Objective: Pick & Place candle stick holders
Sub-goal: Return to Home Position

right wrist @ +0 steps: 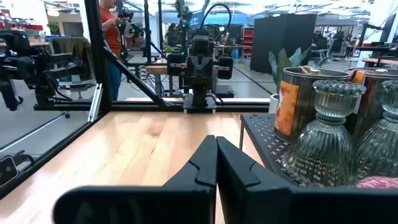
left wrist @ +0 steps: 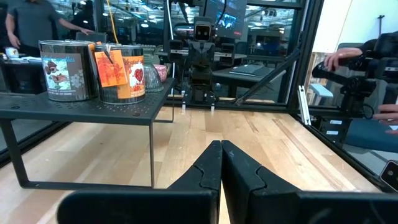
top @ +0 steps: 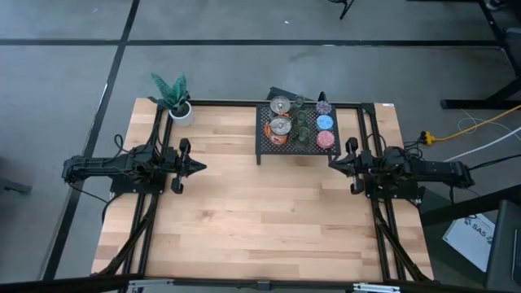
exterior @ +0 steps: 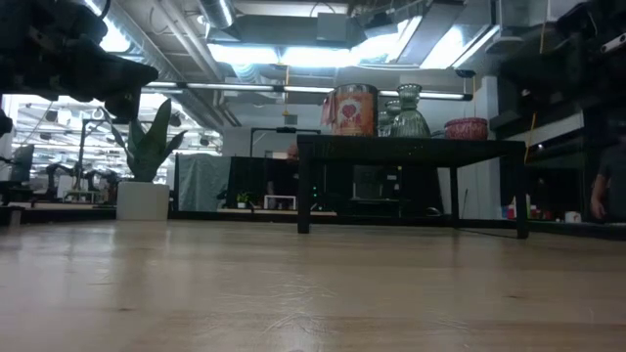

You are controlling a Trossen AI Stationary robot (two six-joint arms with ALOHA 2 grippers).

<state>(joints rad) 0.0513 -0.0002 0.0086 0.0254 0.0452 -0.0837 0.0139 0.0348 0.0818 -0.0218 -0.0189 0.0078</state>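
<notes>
From above, every candle stick holder sits on the black mesh rack (top: 299, 144) at the far edge of the pale wooden tabletop (top: 260, 220), right of its middle. The two silvery tins with orange labels (top: 280, 126) line the rack's left side and the olive-green ribbed glass holders (top: 302, 122) fill its middle. The purple-speckled round holder (top: 324, 107), blue round holder (top: 325, 123) and pink round holder (top: 324, 140) run down its right side.

The left gripper (top: 198, 167) points inward from the left edge. The right gripper (top: 331, 160) points in from the right edge, just beside the rack's near right corner. Only the wrist views settle it: both sets of jaws are pressed together, holding nothing.

The low view adds the open space beneath the rack. A white-potted green plant (top: 174, 102) holds the far left corner. The tabletop's middle and near edge lie open.
</notes>
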